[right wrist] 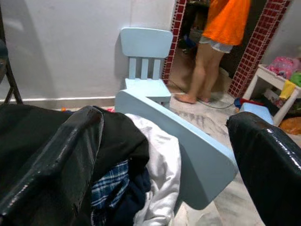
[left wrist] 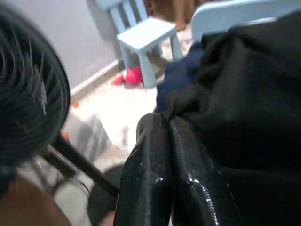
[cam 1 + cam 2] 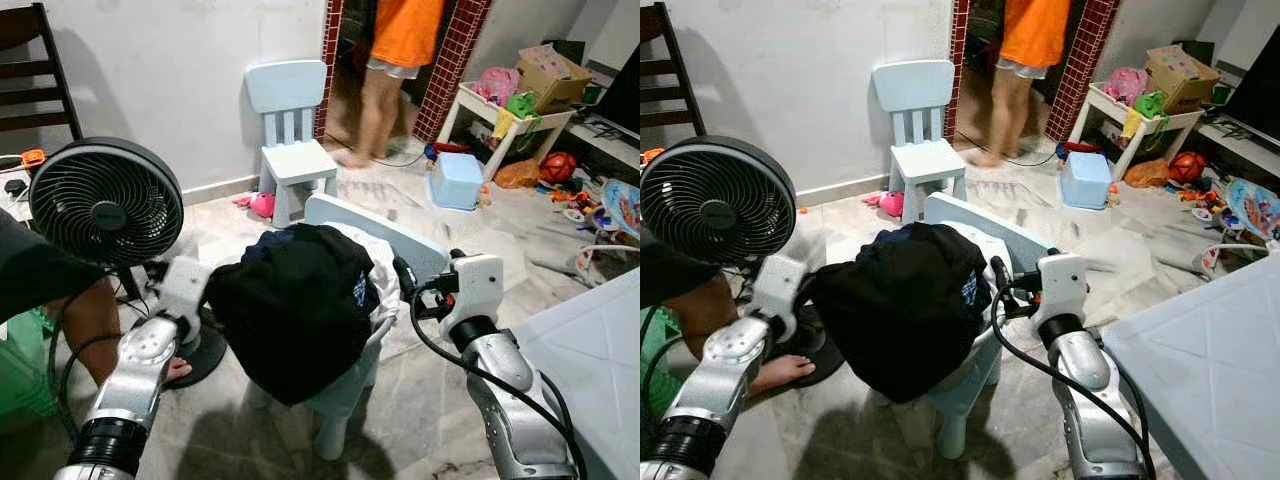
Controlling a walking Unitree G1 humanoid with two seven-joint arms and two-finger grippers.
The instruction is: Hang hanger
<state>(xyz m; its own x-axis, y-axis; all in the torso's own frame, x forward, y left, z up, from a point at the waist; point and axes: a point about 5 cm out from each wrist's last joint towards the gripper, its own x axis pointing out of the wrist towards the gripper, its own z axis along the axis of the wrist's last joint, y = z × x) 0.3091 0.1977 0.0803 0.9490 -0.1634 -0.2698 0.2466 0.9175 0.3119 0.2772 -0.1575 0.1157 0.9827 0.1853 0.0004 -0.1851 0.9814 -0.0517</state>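
Note:
A pile of clothes lies on a small light-blue chair [image 3: 380, 235] in front of me, with a black garment [image 3: 295, 305] on top of white cloth [image 1: 162, 160] and a checked piece [image 1: 108, 186]. My left gripper [image 2: 162, 120] is shut, its tips against the left edge of the black garment; I see no cloth between the fingers. On the pile's right side my right gripper [image 1: 164, 117] stands open. One of its fingers [image 1: 61, 155] rests over the black garment and the other [image 1: 268, 160] is out past the chair's backrest.
A black floor fan [image 3: 105, 200] stands close on the left, beside a person's leg and foot [image 3: 90, 320]. Another person in an orange top [image 3: 400, 60] stands in the doorway. A second blue chair [image 3: 290, 130] is by the wall, toys [image 3: 520, 100] at the back right, a white table [image 3: 590, 350] on the right.

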